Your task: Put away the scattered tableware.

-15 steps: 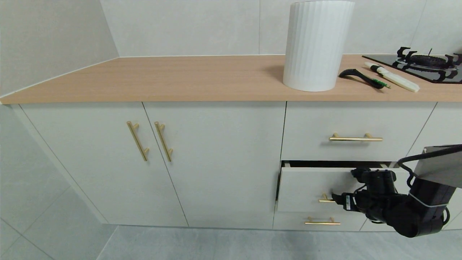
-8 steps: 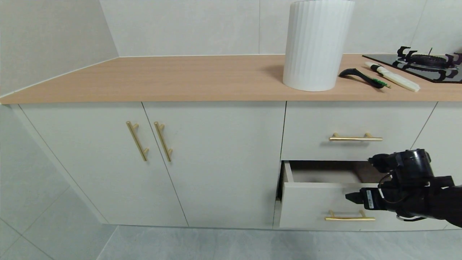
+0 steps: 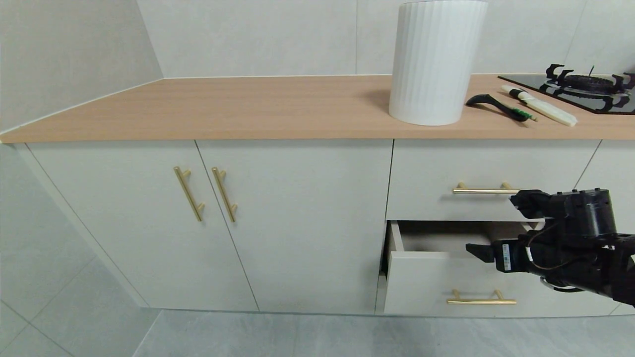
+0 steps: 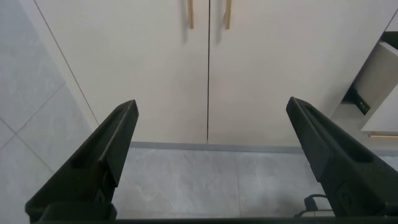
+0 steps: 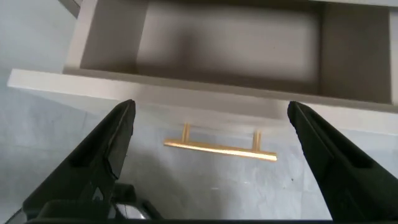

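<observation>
Meanwhile our right gripper (image 5: 209, 111) gapes empty at the open drawer (image 3: 426, 277); the black spoon (image 3: 497, 106) lies diagonally, bowl toward the white canister (image 3: 431, 64).

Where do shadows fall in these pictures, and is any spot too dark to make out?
Head view: the white container throws a soft shadow to its left on the countertop, and the open drawer is dim inside beneath the upper drawer. Right wrist view: that drawer's floor is shaded but legible, and the right fingers read as dark shapes.
</observation>
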Motion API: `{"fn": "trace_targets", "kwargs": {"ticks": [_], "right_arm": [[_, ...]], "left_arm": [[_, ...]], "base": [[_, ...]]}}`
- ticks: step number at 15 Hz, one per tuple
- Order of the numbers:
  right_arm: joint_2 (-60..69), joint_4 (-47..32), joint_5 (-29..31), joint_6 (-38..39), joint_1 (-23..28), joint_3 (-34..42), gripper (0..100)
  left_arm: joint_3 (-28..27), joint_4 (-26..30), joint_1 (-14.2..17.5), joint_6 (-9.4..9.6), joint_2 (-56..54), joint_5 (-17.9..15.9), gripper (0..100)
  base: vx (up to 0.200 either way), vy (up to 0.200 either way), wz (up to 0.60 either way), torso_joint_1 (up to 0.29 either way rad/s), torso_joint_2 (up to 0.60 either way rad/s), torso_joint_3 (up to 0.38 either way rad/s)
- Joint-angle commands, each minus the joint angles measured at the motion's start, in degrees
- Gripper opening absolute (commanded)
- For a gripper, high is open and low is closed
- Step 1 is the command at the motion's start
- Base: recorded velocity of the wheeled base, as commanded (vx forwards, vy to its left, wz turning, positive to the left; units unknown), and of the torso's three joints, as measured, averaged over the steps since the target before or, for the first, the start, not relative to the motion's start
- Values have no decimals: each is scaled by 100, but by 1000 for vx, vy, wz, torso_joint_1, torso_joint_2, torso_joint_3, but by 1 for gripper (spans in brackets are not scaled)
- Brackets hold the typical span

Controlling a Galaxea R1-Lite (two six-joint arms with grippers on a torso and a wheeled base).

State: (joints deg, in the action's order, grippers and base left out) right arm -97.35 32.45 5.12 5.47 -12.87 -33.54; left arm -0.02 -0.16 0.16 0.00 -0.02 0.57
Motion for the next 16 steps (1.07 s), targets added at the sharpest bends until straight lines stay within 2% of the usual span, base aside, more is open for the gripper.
{"fn": "trace_targets", "kwargs": {"ticks": [1,3,5,7,10,16], "right_arm": [[-425,262,24,-2,-5,119,100],[-1005,763,288,-2,-5,146,100],[-1629,1615,657,-2,-5,207,100],[-1963,2362,745,-20,-5,365,100],[-1849,2274,727,-29,-5,392,100],[-1040,1220,508,-29,-5,383,100]], "left_arm": [[2,-2,2,0,2,4,100],[2,-2,2,0,2,4,100],[2,-2,2,0,2,4,100],[2,-2,2,0,2,4,100],[2,-2,2,0,2,4,100],[2,-2,2,0,2,4,100]], "base": [[0,0,0,0,0,0],[0,0,0,0,0,0],[0,0,0,0,0,0],[0,0,0,0,0,0],[0,0,0,0,0,0],[0,0,0,0,0,0]]}}
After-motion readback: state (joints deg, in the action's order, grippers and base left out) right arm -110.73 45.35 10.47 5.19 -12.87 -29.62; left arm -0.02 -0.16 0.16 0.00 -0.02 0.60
